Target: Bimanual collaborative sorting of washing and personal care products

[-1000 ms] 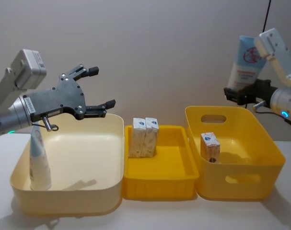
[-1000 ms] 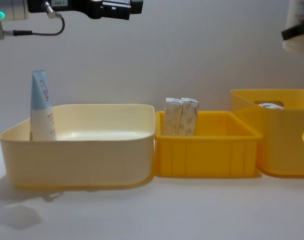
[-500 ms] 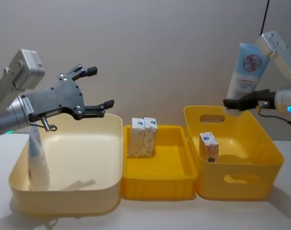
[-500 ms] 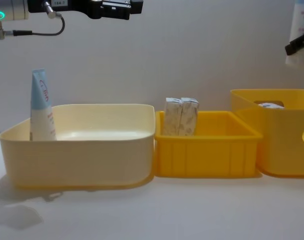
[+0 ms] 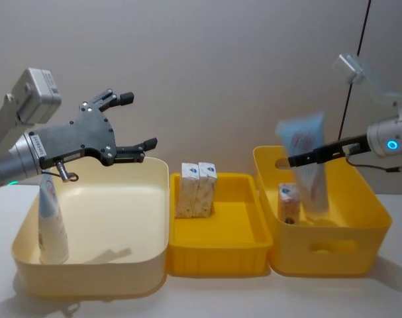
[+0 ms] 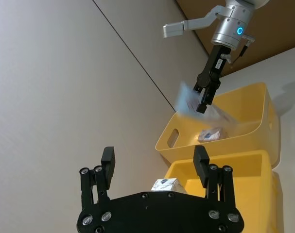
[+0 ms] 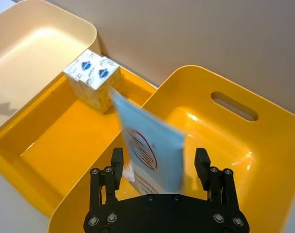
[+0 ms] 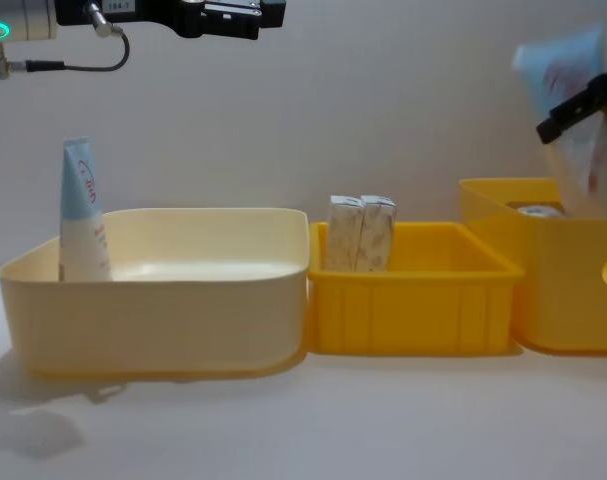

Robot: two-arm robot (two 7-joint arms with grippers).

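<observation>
One pale-blue-and-white tube [image 5: 52, 222] stands upright in the cream bin [image 5: 101, 277], at its left corner. My left gripper [image 5: 140, 120] hangs open above that bin, holding nothing. Two white speckled boxes [image 5: 197, 189] stand side by side in the middle yellow bin [image 5: 220, 260]. A third box [image 5: 289, 201] sits in the right yellow bin [image 5: 333, 255]. A second tube [image 5: 306, 165], blurred and tilted, has its lower end inside the right bin. My right gripper [image 7: 159, 158] is open around this tube [image 7: 149, 145], with a gap at one finger.
The three bins stand in a row on the white table [image 8: 303, 420], touching each other. A plain wall rises close behind them. Bare table lies in front of the bins.
My right gripper has come down and inward over the right bin. Its fingers have opened, and the tube has tipped and dropped into that bin. The left arm has not moved.
</observation>
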